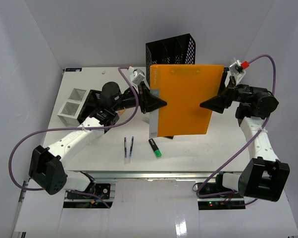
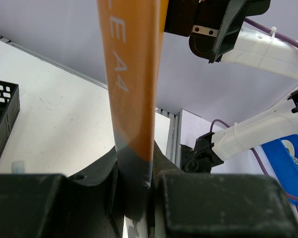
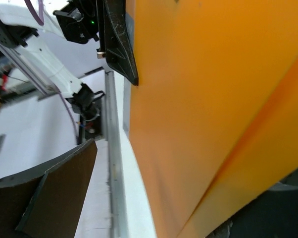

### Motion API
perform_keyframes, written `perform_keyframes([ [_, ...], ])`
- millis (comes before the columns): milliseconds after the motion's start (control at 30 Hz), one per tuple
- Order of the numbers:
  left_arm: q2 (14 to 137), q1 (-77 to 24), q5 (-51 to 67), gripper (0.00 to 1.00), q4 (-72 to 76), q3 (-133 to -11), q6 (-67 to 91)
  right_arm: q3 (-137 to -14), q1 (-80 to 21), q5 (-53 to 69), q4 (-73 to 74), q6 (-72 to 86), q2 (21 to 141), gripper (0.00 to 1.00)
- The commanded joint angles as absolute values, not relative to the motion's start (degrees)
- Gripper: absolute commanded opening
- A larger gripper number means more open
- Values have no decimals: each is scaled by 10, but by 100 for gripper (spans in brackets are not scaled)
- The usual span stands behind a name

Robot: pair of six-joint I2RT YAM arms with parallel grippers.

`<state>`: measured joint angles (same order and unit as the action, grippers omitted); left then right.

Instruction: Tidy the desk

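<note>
The left gripper [image 1: 159, 103] is clamped tight on the spine edge of the orange folder [image 1: 186, 99], holding it up off the desk [image 1: 198, 153] in front of the black mesh file holder [image 1: 171, 48]. The right gripper [image 1: 204, 104] sits at the folder's opposite edge with its jaws parted – we see one finger [image 3: 55, 191] clear of the sheet. The desk lies below, bearing two pens [image 1: 128, 147], a green-capped marker [image 1: 155, 148] and a white slotted organizer [image 1: 74, 105].
</note>
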<state>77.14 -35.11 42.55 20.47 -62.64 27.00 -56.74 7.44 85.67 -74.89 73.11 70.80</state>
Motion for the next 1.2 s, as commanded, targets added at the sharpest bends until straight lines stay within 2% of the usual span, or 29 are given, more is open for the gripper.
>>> perform_keyframes([
  [0,736,-345,428,0,207,-670,265,-631,73,836,-656,546,677,79],
  [67,736,-345,427,0,198,-681,261,-651,70,825,-545,461,665,79],
  [133,737,-345,425,0,190,-690,257,-687,63,802,-350,311,650,81],
  [200,737,-344,423,0,189,-695,255,-731,50,776,-225,222,644,82],
  [233,740,-344,422,0,189,-699,257,-759,36,755,-54,120,644,82],
  [300,746,-344,423,0,192,-703,261,-765,16,739,-7,39,642,81],
  [467,752,-344,424,0,199,-703,265,-719,8,746,-21,21,626,75],
  [733,754,-343,418,0,196,-704,261,-696,3,758,-24,3,613,42],
  [867,752,-342,412,0,190,-700,256,-693,3,770,-26,-4,612,18],
  [967,749,-341,407,0,187,-694,255,-691,3,770,-27,-16,608,8],
  [1000,749,-339,406,0,187,-693,255,-691,3,769,-26,-17,606,8],
  [1100,748,-339,394,9,181,-689,254,-691,3,770,-27,-18,606,8],
  [1167,742,-338,363,39,178,-678,256,-694,3,765,-26,-17,605,8],
])
